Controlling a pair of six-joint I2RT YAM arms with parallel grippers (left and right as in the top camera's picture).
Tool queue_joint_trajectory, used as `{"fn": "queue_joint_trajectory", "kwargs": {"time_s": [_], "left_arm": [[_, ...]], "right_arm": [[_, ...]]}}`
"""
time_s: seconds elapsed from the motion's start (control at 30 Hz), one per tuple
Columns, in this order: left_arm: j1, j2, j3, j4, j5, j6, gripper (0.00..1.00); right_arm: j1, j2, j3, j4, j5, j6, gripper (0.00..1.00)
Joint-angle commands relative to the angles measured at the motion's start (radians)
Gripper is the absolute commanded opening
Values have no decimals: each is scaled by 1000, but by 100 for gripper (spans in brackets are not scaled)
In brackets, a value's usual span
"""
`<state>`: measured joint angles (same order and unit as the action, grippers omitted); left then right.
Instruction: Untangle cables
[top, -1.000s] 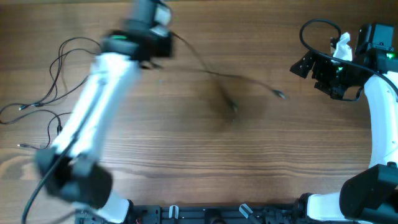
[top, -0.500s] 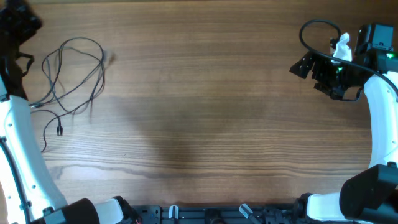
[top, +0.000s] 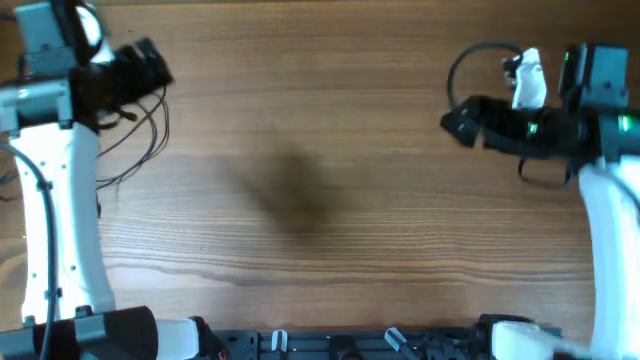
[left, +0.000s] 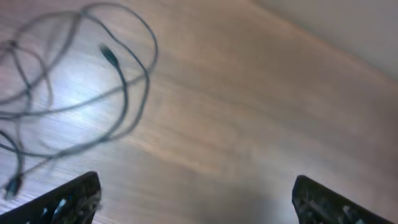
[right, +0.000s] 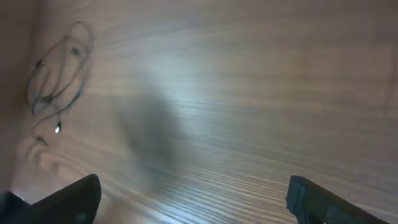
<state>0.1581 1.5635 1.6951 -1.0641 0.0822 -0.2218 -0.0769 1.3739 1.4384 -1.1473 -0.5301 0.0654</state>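
The cables (top: 163, 125) are thin dark wires lying in a loose looped heap at the table's far left, partly hidden under my left arm. In the left wrist view the cables (left: 124, 81) curl in overlapping loops, one small plug end (left: 109, 56) lying inside them. My left gripper (top: 150, 68) hovers over the heap's upper edge; the left gripper (left: 199, 202) is open with only bare wood between its fingers. My right gripper (top: 455, 122) is far off at the right, pointing left; it (right: 199, 199) is open and empty. The right wrist view shows the cables (right: 59, 81) far away.
The wooden table (top: 320, 200) fills the view. A thick black cable (top: 470, 62) fixed to my right arm loops above its wrist. The dark base rail (top: 330, 342) runs along the front edge.
My left gripper was shut on a cable stretched across the middle; it swung to the far left and opened, and the cables now lie heaped there. My right gripper has turned and shifted left.
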Motion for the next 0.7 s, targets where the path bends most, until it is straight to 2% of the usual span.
{"fn": "queue_joint_trajectory", "kwargs": {"time_s": [0.0,0.1,0.23,0.43,0.6,0.67], "left_arm": [[-68,2,5,-116,-24,4,100],[-89,2,5,-162,-24,5,100],[-88,2,5,-163,-24,5,100],[-88,2,5,-163,-24,4,100],[-88,2,5,-163,-24,4,100],[-88,2,5,-163,-24,5,100]], "right_arm": [[104,-225,11,-45,219,55,99],[121,-343,11,-112,305,95,100],[121,-473,11,-164,304,130,99],[121,-540,10,-164,302,432,100],[121,-535,10,-170,378,429,100],[121,-536,8,-152,384,357,100]]}}
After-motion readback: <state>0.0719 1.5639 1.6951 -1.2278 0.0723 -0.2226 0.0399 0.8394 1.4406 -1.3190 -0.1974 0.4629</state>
